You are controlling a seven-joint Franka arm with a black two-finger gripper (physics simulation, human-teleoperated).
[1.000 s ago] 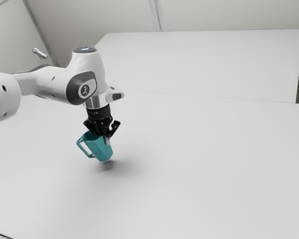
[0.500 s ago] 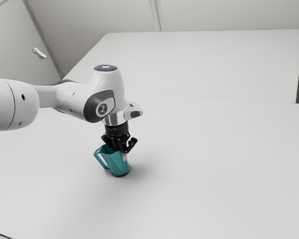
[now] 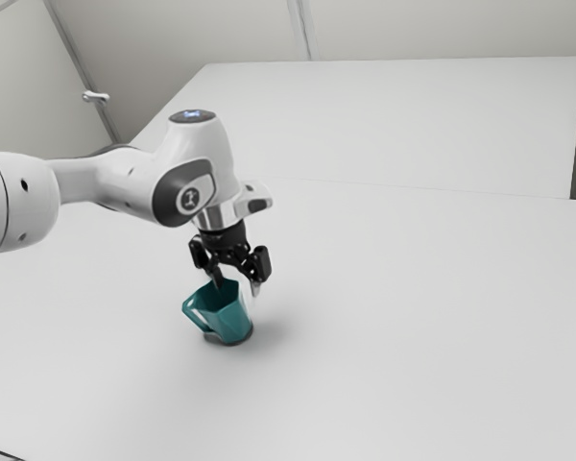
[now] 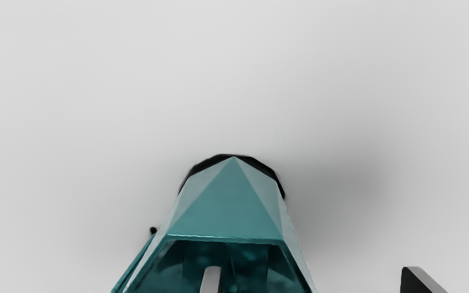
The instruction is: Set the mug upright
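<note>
There is one arm [image 3: 190, 163], with two fingers [image 3: 256, 287]. There is one teal mug [image 3: 228, 319], and it has one handle [image 3: 196, 320]. One bench [image 3: 394, 336] carries the single mug.

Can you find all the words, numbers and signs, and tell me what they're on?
No readable words or numbers.
White-and-grey jointed robot arm: round sign on its dark side panel, too small to read; bluish mark on top, also too small.
Teal faceted mug: none on the sides showing.

Mug [image 3: 232, 322] on a table [image 3: 394, 355], handle [image 3: 194, 315] toward the exterior view's left; gripper [image 3: 237, 285] above, 1 fingertip [image 4: 211, 280] inside the mug, 1 outside.
</note>
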